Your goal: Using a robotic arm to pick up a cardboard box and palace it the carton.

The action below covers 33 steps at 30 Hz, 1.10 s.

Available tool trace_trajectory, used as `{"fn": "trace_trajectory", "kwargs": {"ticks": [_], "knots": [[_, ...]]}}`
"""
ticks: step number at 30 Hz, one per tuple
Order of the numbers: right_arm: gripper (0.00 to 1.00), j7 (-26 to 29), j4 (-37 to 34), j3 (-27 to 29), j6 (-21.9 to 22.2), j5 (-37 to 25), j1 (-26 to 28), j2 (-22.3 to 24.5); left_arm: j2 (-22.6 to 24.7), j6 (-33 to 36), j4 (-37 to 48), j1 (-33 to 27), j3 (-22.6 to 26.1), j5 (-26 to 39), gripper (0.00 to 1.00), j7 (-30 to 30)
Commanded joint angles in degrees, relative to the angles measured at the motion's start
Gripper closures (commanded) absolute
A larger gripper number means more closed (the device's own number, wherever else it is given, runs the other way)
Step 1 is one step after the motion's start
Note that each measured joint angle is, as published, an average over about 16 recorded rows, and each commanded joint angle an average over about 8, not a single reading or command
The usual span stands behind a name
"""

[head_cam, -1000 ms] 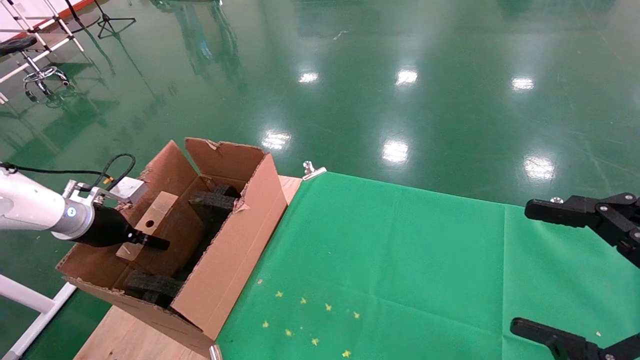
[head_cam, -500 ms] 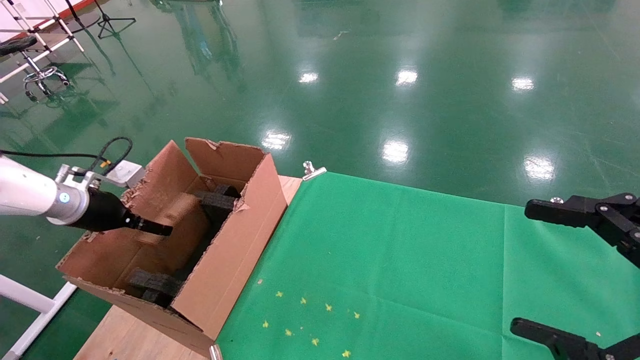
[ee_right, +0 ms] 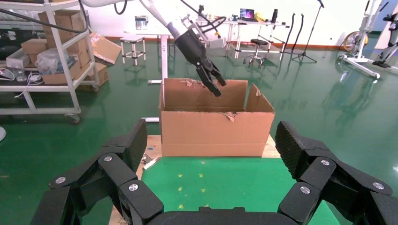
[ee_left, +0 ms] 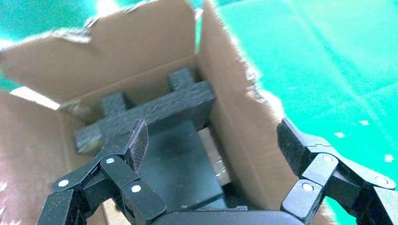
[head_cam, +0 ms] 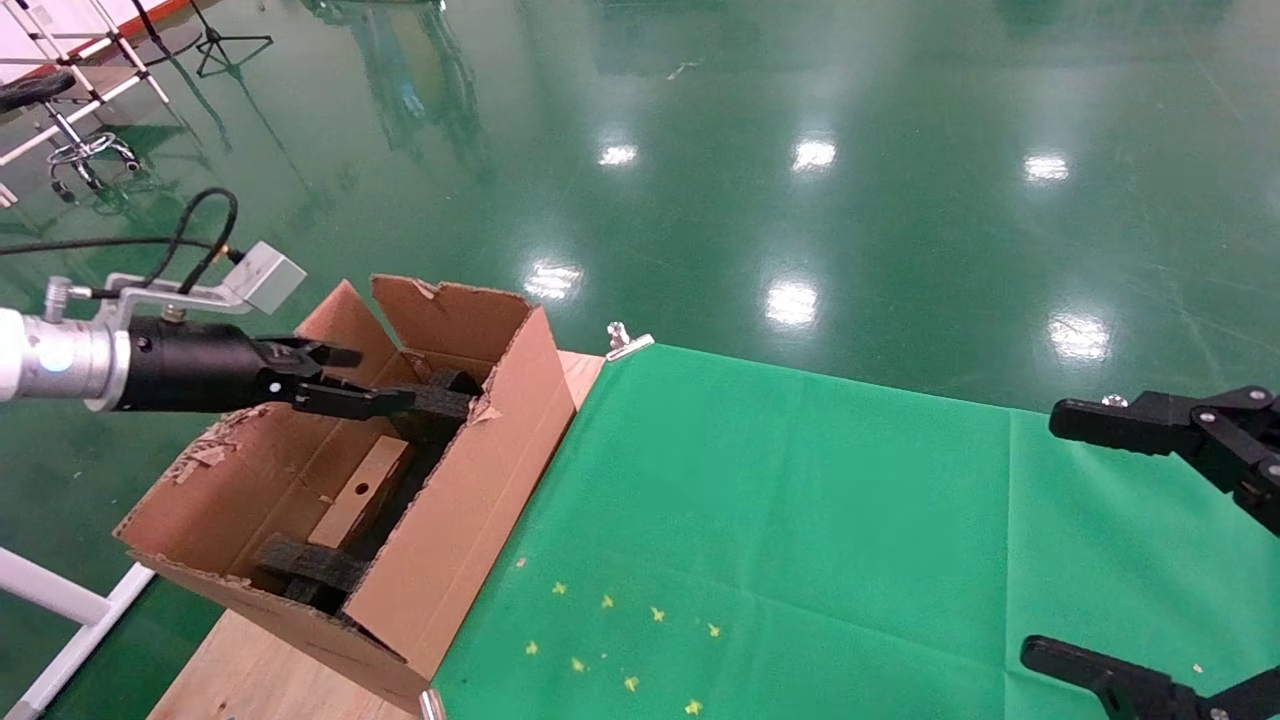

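Observation:
The small cardboard box (head_cam: 360,490) with a round hole lies inside the large carton (head_cam: 455,520), between black foam blocks (head_cam: 430,405). My left gripper (head_cam: 375,380), on the white robotic arm (head_cam: 40,358), hovers open and empty above the carton's far part, clear of the box. In the left wrist view its open fingers (ee_left: 213,140) frame the carton's inside and a foam block (ee_left: 150,110). My right gripper (head_cam: 1090,540) is open and parked at the far right over the green cloth; its own view (ee_right: 211,145) shows the carton (ee_right: 216,131) and the left gripper (ee_right: 216,84) above it.
The carton stands on a wooden tabletop (head_cam: 260,680) at the left edge of a green cloth (head_cam: 780,520) with small yellow marks (head_cam: 610,640). A metal clip (head_cam: 625,342) holds the cloth's far corner. Shelves and stools stand farther off on the green floor.
My left gripper opened and let go of the cardboard box, then rose out of the carton. The box now lies low in the carton. The right arm has not moved.

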Motion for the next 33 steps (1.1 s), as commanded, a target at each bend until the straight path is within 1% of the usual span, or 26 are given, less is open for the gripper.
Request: {"fn": "trace_trajectory", "kwargs": {"ticks": [1,10,33], "knots": [[0.0,0.0,0.0,0.0,0.0,0.0,0.0,0.0,-0.95,2.01,-1.31,0.26,-0.95,-1.74,0.0,1.59],[0.0,-0.01,-0.02,-0.01,0.01,-0.01,0.0,0.0,-1.06,2.71,-4.32,2.01,-2.12,-4.03,0.0,1.88],[0.0,-0.04,-0.04,-0.06,0.02,0.02,0.02,0.02,-0.51,4.95,-25.18,15.62,-10.56,-20.13,0.0,3.46]]}}
